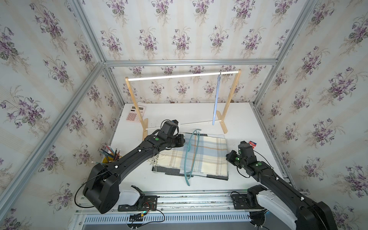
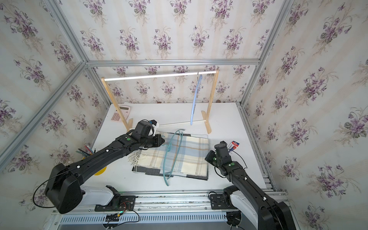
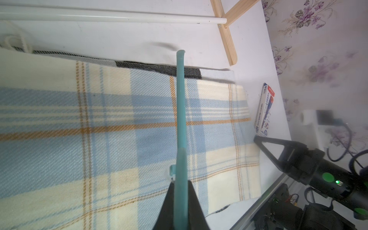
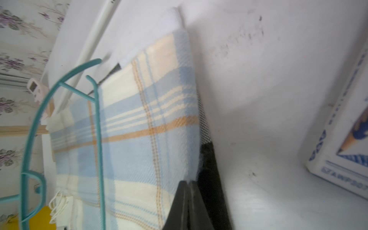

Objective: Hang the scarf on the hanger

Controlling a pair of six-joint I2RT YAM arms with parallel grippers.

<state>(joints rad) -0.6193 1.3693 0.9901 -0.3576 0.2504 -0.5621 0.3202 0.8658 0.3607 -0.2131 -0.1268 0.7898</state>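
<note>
**A:** Both top views first. Where's the cloth?

**B:** The cream-and-blue plaid scarf (image 1: 207,157) (image 2: 189,157) lies folded flat mid-table, with its long side running left to right. The thin teal hanger (image 1: 185,159) (image 2: 164,159) crosses over it, front to back. The left gripper (image 1: 182,141) (image 2: 162,140) is at the hanger's far part. The right gripper (image 1: 228,157) (image 2: 207,158) is at the scarf's right edge, so that arm is nearer the cloth.

**A:** Left wrist?

**B:** The left gripper is clamped narrow on the hanger's rod. The pale wooden rack's white lower bar (image 3: 119,19) lies just past the scarf's far edge.

**A:** Right wrist?

**B:** The right gripper's jaws are pressed together at the folded edge. I cannot tell whether they have caught any cloth. The bare white table (image 4: 258,89) is open on the side away from the scarf, up to a white-and-blue cardboard pencil box (image 4: 348,139). I'd judge there is room to lift that edge toward the hanger.
</note>
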